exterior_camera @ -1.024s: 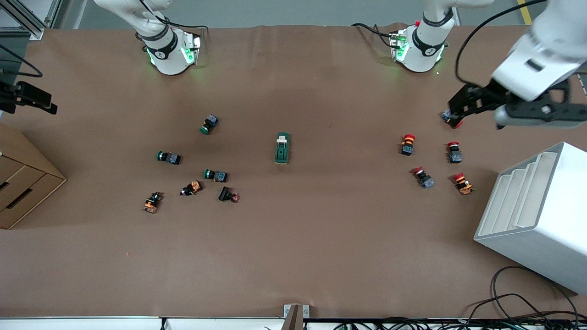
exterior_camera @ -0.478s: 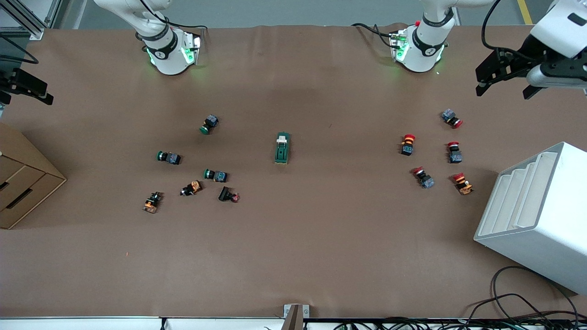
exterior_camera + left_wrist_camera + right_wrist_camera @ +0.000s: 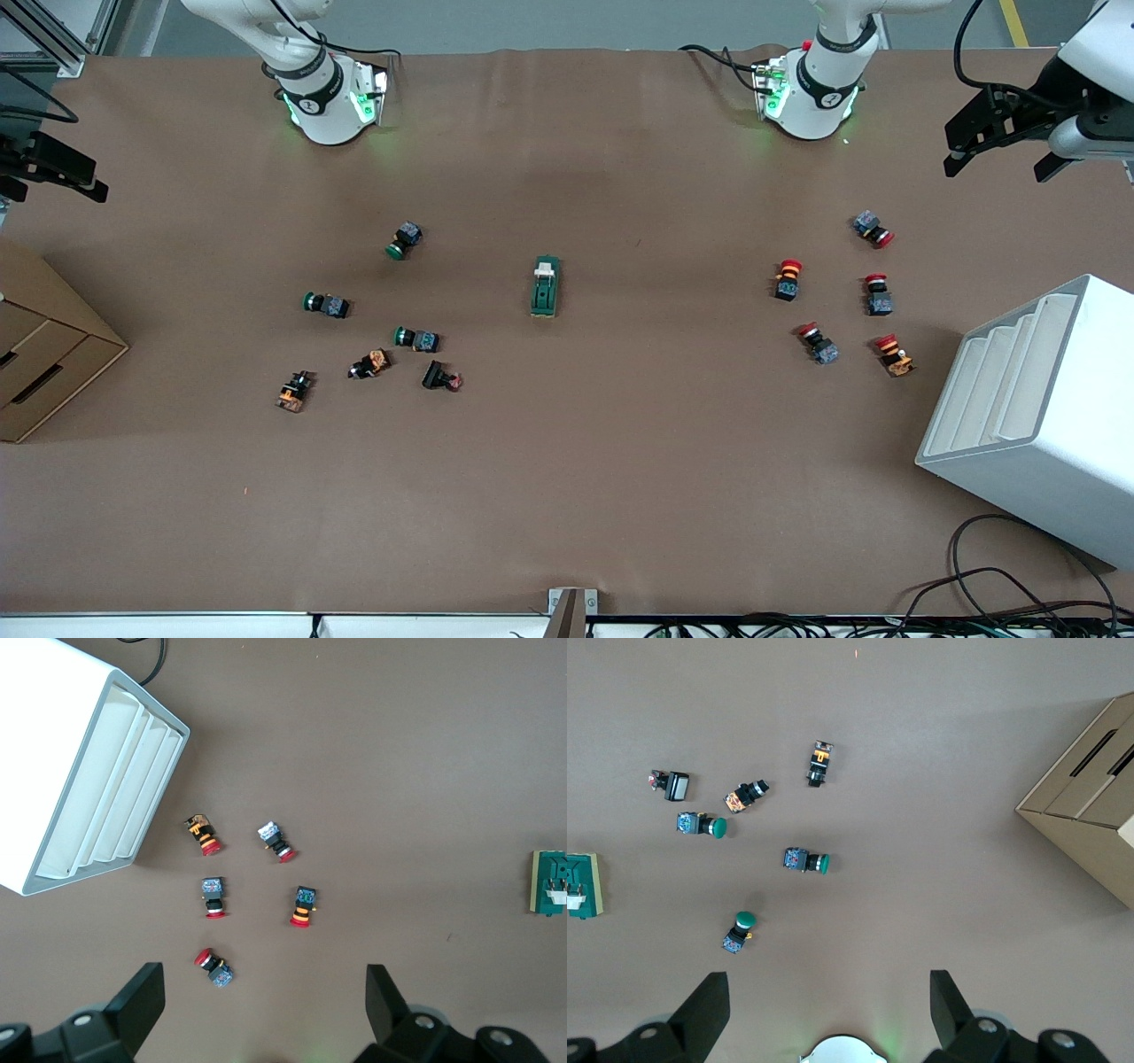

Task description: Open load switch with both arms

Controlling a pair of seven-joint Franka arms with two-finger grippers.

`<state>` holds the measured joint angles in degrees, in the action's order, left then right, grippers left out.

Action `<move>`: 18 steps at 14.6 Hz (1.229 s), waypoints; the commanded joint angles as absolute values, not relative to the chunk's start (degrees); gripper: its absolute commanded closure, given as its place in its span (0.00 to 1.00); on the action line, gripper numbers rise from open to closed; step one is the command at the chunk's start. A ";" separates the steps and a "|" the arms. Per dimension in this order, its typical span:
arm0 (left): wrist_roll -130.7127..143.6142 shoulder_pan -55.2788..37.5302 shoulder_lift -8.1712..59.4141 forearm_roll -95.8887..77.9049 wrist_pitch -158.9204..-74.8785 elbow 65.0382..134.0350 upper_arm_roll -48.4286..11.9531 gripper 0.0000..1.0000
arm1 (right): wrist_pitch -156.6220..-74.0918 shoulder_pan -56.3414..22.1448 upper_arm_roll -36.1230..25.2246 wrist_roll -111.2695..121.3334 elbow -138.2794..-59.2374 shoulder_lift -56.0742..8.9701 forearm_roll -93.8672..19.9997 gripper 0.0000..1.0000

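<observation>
The load switch (image 3: 546,286) lies alone mid-surface, its cream lever end toward the robots' bases, well apart from both grippers. Each wrist view catches it only at the picture's edge, cut off: (image 3: 549,882) in the left wrist view, (image 3: 584,887) in the right.

The left gripper (image 3: 1001,142) hangs in the air over the left arm's end of the surface, partly cut by the front view's edge. In its own wrist view the left gripper (image 3: 266,1010) shows its fingers (image 3: 137,1003) spread wide with nothing between them; only their tips appear, the rest cropped away. Five red-capped push buttons (image 3: 213,897) lie on the brown surface (image 3: 567,496) below those fingers, one of them (image 3: 213,966) nearest the gap. A white slotted rack (image 3: 1036,416) stands beside that cluster, its lower corner cut off in the front view.

The right gripper (image 3: 44,168) sits at the very edge of the front view over the right arm's end, mostly out of frame, so little of it can be made out there. In the right wrist view the right gripper (image 3: 828,1010) has its fingers (image 3: 707,1005) spread apart and empty. Green-capped push buttons (image 3: 806,859) and a few orange-and-black ones (image 3: 819,763) lie scattered under them; a cardboard drawer unit (image 3: 1090,815) is cropped at the edge.
</observation>
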<state>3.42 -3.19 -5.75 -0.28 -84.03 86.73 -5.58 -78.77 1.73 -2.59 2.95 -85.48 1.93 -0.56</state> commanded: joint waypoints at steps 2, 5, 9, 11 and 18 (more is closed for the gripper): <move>1.23 -2.81 -6.51 -1.32 -84.72 87.98 -5.54 0.00 | -79.19 1.32 -2.81 2.72 -87.10 3.69 -1.14 0.00; 0.97 -2.72 -6.33 -1.41 -85.43 88.76 -5.54 0.00 | -79.01 0.62 -2.73 0.19 -87.10 3.78 -1.06 0.00; 0.97 -2.81 -5.10 -1.32 -86.13 89.47 -5.45 0.00 | -79.28 0.26 -2.99 -0.09 -87.10 3.69 -0.79 0.00; 0.97 -2.90 -4.92 -1.32 -86.31 89.39 -5.54 0.00 | -79.19 0.18 -2.99 0.00 -87.10 3.69 -0.62 0.00; 1.49 -2.73 -4.83 -0.44 -86.57 88.68 -5.45 0.00 | -79.10 0.00 -2.72 -0.09 -87.10 3.69 -0.53 0.00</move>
<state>2.23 -3.13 -4.45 -0.29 -86.43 88.98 -5.52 -78.78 0.47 -2.61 0.76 -85.48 2.05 -0.78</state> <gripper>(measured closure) 0.000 0.000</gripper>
